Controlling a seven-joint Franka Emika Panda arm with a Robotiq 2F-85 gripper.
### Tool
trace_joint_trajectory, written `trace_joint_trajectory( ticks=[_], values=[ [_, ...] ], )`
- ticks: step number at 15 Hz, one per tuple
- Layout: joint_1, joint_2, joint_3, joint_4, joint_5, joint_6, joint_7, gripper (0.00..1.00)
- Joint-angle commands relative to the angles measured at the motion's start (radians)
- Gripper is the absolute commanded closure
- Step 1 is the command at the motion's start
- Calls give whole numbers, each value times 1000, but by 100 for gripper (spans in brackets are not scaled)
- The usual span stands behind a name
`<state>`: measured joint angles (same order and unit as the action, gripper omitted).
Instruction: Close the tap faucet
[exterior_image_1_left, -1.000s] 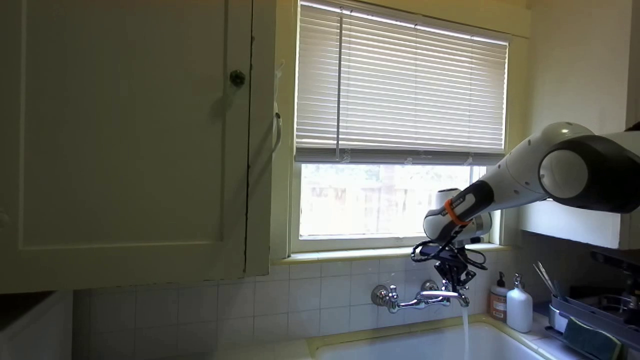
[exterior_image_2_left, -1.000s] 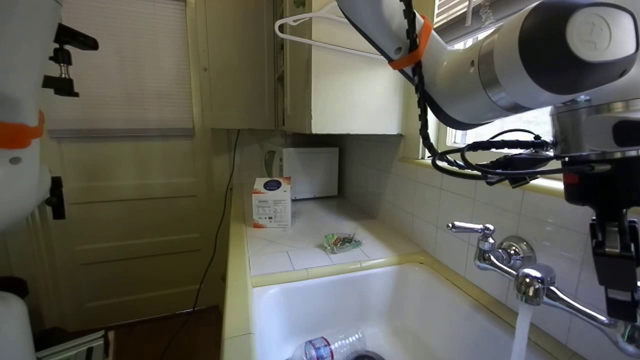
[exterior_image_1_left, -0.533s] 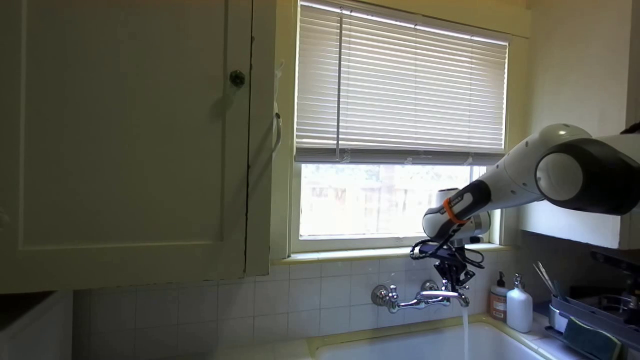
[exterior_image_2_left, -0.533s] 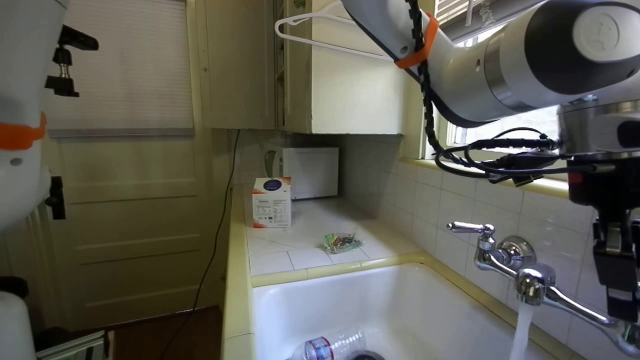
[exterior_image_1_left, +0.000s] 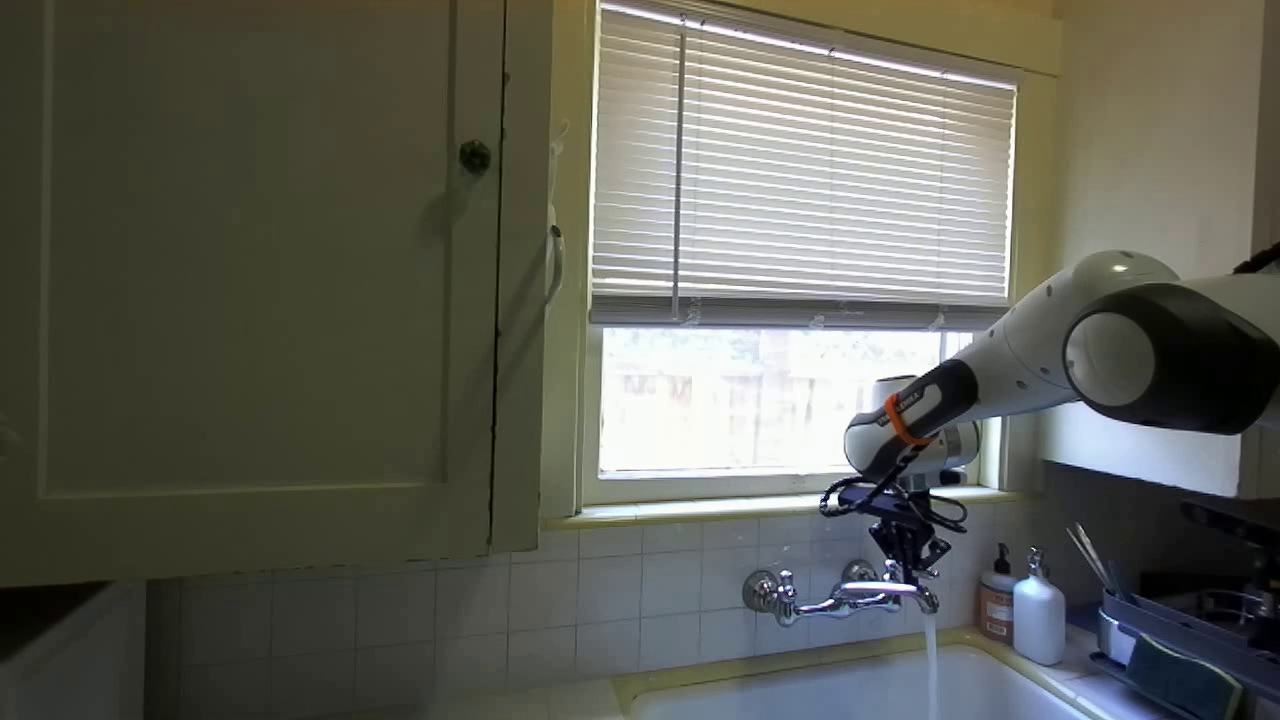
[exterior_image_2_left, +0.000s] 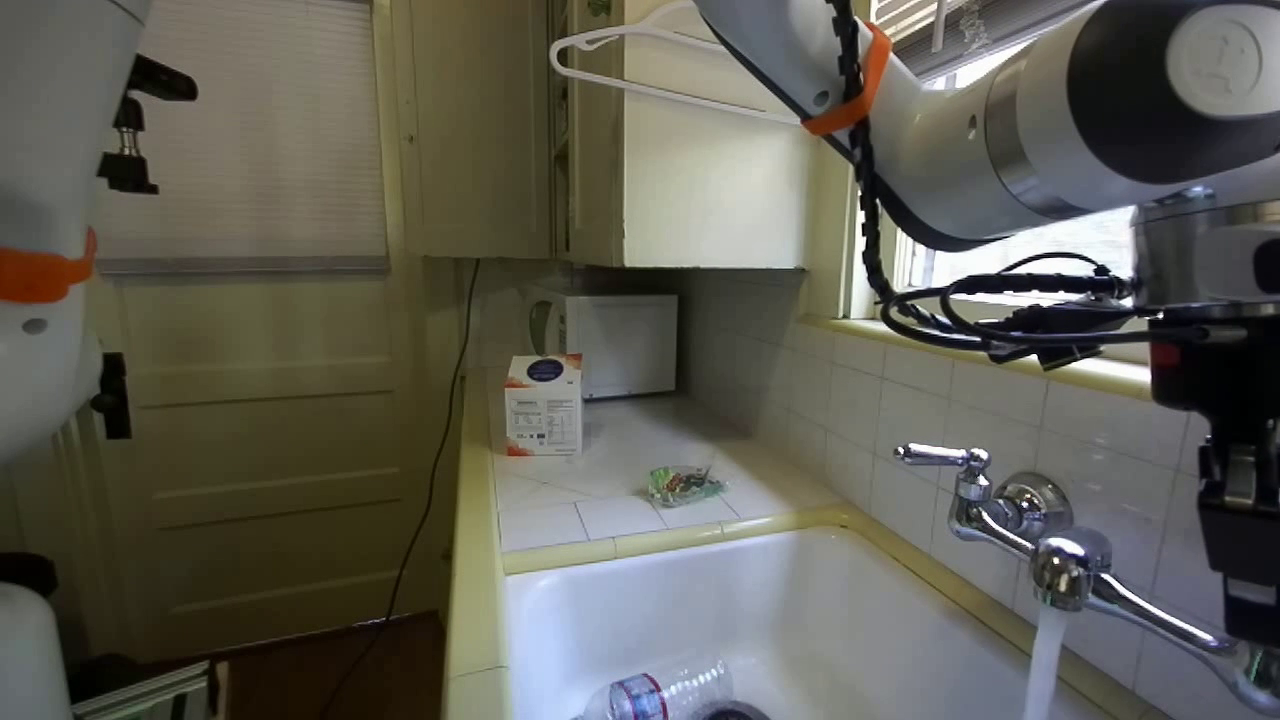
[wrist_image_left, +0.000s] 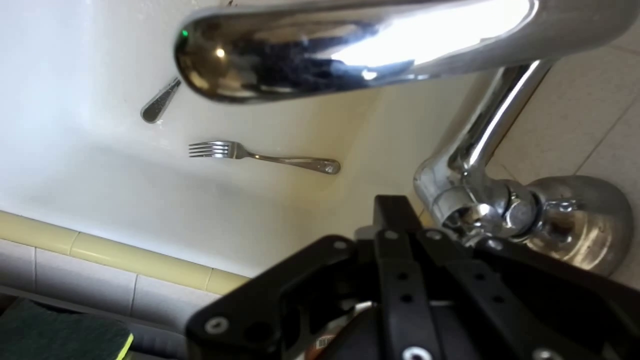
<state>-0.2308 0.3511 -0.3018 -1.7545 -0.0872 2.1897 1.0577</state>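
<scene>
The chrome tap faucet (exterior_image_1_left: 826, 607) is mounted on the tiled wall over the sink; it also shows in an exterior view (exterior_image_2_left: 1070, 568) and in the wrist view (wrist_image_left: 320, 52). A water stream (exterior_image_2_left: 1045, 655) runs from its spout. The far lever handle (exterior_image_2_left: 930, 455) stands out sideways. My gripper (wrist_image_left: 400, 215) points down beside the valve at the near end (wrist_image_left: 460, 200), fingers together, nothing visible between them. It also shows in both exterior views (exterior_image_1_left: 908, 575) (exterior_image_2_left: 1250, 590). The near handle is mostly hidden by my gripper; contact cannot be told.
The white sink (exterior_image_2_left: 640, 585) holds a clear plastic bottle (exterior_image_2_left: 655, 695) and a fork (wrist_image_left: 225, 151). A white bottle (exterior_image_1_left: 1038, 622), a brown soap bottle (exterior_image_1_left: 997, 605) and a dish rack (exterior_image_1_left: 1190, 640) stand to the right. The window sill (exterior_image_1_left: 780, 508) is above the faucet.
My gripper has shifted slightly to the right in an exterior view, along the wall beside the faucet. The arm's elbow has dropped slightly. The water stream looks the same.
</scene>
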Motion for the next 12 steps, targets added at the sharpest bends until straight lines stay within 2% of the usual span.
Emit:
trace_joint_trajectory(
  ticks=[1,10,12],
  values=[
    [-12,33,-17,51,-2,-12,-21,100],
    [-17,50,-29,72,-26,-1,-127,100],
    [-19,47,-26,81,-3,-48,-147,100]
  ],
)
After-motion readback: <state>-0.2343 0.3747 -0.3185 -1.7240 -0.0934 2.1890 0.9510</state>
